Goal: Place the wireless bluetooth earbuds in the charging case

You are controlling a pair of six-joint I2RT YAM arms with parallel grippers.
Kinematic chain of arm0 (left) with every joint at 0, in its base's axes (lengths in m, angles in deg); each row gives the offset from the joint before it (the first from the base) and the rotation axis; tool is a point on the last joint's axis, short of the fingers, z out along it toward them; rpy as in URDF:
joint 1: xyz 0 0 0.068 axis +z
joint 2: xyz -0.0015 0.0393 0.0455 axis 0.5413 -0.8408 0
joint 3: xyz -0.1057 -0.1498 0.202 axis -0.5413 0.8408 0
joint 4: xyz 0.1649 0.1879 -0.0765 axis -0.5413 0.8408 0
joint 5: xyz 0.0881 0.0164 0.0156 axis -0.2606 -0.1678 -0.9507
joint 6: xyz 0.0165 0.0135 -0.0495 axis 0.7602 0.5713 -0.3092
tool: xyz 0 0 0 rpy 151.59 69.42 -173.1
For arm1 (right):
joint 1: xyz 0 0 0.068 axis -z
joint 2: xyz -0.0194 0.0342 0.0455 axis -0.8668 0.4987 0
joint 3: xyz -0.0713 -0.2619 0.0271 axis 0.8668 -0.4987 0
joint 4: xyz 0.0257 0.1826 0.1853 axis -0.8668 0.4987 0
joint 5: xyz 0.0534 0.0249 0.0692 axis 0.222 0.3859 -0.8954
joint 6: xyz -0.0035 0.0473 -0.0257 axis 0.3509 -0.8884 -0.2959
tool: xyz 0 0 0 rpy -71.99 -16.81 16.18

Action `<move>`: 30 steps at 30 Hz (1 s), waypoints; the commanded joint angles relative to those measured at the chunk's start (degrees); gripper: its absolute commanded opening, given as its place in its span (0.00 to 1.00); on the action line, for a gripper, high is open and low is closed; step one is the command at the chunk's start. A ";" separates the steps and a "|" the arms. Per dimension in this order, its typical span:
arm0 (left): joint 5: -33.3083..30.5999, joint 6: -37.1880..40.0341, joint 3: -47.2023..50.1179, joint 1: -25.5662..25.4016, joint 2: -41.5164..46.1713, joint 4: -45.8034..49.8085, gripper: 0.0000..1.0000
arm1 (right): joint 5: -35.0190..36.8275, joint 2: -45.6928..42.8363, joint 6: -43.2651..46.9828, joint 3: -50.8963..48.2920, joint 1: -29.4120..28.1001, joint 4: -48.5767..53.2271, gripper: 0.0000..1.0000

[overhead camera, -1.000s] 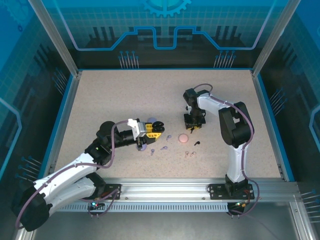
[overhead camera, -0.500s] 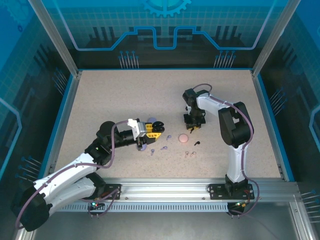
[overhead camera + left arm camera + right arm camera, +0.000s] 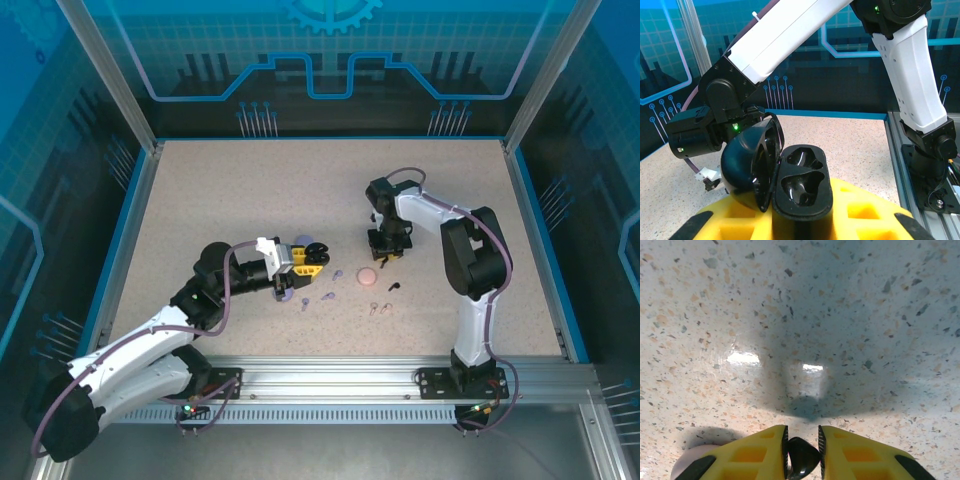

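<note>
My left gripper (image 3: 306,258) is shut on an open black charging case (image 3: 802,185), which stands upright between the yellow fingers (image 3: 860,212). Its lid (image 3: 747,162) hangs to the left and both sockets look empty. My right gripper (image 3: 383,251) is shut on a black earbud (image 3: 802,457), pinched between the yellow fingertips just above the speckled table. It hangs to the right of the case, well apart from it. Another black earbud (image 3: 393,286) lies on the table, with two pale pink earbuds (image 3: 378,308) nearer the front. Lavender earbuds (image 3: 328,295) lie below the left gripper.
A round pink case (image 3: 368,276) sits closed just below the right gripper, and its edge (image 3: 687,465) shows in the right wrist view. A lavender case (image 3: 286,293) lies under the left gripper. Blue walls and metal posts (image 3: 118,90) ring the speckled table (image 3: 250,190).
The right arm's elbow has shifted slightly to the right. Both grippers keep their hold and their places.
</note>
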State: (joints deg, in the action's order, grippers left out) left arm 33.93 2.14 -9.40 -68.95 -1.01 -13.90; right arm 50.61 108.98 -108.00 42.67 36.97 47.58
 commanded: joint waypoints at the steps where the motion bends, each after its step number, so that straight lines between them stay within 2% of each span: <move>1: -0.66 0.55 0.48 -0.50 0.19 -0.13 0.09 | 0.34 1.08 1.19 0.27 -1.23 1.97 0.25; 5: -0.65 0.77 0.44 -0.53 0.14 0.02 0.09 | 1.79 2.52 1.92 1.14 -1.54 3.39 0.26; 11: -0.72 0.82 0.16 -0.55 0.02 0.11 0.09 | 2.90 2.39 2.12 1.05 -1.83 4.20 0.37; 14: -0.73 0.94 0.13 -0.55 -0.06 0.24 0.09 | 3.04 1.61 2.17 1.03 -1.84 4.69 0.39; 30: -0.97 1.32 -0.05 -0.53 0.22 0.90 0.10 | 3.84 -0.16 3.00 -0.71 -2.31 6.50 0.41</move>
State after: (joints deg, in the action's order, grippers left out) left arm 33.66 2.18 -9.40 -68.95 -1.01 -13.38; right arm 53.96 110.88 -105.59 42.67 35.31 52.02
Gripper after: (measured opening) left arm 0.221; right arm 0.409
